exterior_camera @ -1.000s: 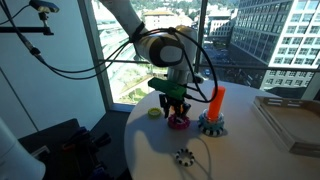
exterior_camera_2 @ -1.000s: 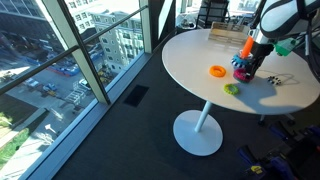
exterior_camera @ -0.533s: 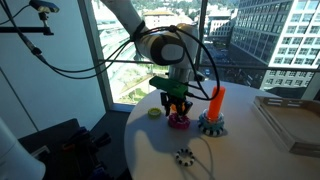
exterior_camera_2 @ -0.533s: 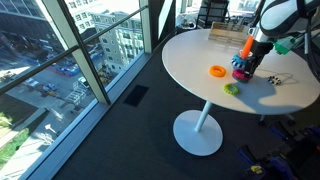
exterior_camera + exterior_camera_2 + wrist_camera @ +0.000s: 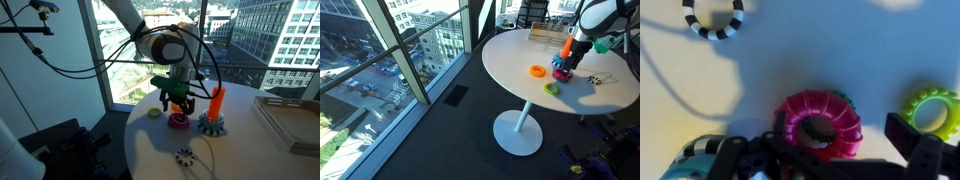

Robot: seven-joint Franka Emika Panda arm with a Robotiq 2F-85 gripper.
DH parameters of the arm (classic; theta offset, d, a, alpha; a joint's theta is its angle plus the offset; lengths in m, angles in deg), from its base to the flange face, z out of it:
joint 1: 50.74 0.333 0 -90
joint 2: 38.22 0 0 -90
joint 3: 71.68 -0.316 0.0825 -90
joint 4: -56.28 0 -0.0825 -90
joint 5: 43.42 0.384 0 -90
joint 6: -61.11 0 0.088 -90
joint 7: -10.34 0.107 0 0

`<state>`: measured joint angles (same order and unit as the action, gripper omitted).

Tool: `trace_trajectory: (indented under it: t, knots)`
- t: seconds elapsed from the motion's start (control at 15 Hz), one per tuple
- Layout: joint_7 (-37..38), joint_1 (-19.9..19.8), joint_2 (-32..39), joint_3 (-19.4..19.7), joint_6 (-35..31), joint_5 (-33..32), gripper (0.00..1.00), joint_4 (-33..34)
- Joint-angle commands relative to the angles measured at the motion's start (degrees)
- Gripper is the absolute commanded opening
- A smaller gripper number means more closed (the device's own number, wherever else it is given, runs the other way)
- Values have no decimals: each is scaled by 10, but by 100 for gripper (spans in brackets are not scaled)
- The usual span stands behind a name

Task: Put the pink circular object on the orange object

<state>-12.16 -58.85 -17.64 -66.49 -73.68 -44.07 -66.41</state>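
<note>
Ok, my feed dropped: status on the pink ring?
Gripper open, over pink ring. Ring on dark green ring, not yet on orange peg. Yellow-green ring opposite the peg, not in the way.

No text, label, brand, number or sign is legible on anything in these views.

Round white table (image 5: 515, 62), tall windows (image 5: 390, 60) — perhaps carpet (image 5: 440, 140)
</note>
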Motion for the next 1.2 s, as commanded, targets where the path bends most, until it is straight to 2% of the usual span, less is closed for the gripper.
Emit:
trace_trajectory:
  t: [0.0,1.07,1.13]
  knots:
    - [18,-2,14,-6,-5,-15,100,18]
    - [14,-1,42,-21,-5,-6,100,38]
    - [14,0,44,-22,-5,-6,95,40]
